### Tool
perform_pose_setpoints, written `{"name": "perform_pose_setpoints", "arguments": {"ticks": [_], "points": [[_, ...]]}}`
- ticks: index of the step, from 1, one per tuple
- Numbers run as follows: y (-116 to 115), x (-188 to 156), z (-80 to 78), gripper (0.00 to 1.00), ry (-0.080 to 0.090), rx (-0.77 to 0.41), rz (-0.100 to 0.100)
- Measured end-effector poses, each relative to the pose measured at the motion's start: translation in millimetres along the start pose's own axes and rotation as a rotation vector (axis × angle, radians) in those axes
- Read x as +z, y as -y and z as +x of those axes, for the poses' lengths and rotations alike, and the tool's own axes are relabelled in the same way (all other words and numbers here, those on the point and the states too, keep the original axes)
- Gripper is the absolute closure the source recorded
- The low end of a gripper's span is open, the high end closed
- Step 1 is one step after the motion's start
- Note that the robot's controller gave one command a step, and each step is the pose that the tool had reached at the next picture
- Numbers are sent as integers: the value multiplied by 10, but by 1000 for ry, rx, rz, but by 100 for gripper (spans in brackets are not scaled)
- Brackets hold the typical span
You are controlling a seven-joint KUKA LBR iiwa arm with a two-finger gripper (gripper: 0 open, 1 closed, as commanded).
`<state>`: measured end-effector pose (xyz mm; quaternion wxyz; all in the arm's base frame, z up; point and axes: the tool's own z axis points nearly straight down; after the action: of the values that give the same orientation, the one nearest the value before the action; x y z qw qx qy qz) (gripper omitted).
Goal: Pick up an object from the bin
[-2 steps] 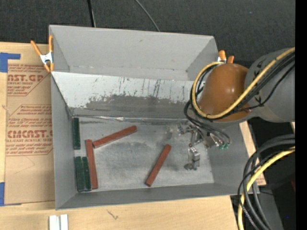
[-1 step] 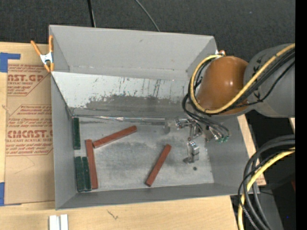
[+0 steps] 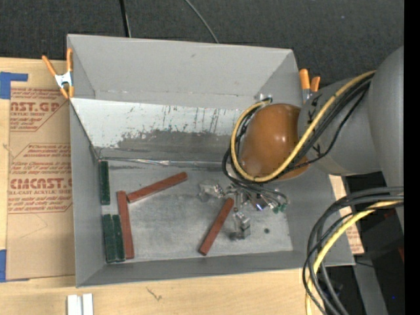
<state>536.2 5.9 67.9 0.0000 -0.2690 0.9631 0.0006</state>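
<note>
A grey metal bin (image 3: pixel 184 104) with sloped walls is entered from the right by the robot arm (image 3: pixel 367 130), whose wrist is capped by an orange cover (image 3: pixel 269 140). Against the left wall, a pair of dark green flat bars (image 3: pixel 113 238) and a single green bar (image 3: pixel 104 182) are laid, probably slid there off the slope. Beside them an L is formed by a long red-brown bar (image 3: pixel 157 187) and an upright red-brown bar (image 3: pixel 125 225), seemingly wooden. A slanted red-brown bar (image 3: pixel 213 231) lies alone right of centre, near the near wall. Its far end is overhung by the pincer (image 3: pixel 244 209), likely because that end is free of neighbours. Whether the pincer is open, closed or holding anything cannot be told.
</note>
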Motion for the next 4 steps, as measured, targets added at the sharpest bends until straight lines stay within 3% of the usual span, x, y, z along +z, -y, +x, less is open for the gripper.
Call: {"name": "perform_pose_setpoints", "arguments": {"ticks": [1, 4], "points": [[49, -24, -102, 100, 0, -173, 0], [37, -168, -93, 100, -2, -173, -2]]}}
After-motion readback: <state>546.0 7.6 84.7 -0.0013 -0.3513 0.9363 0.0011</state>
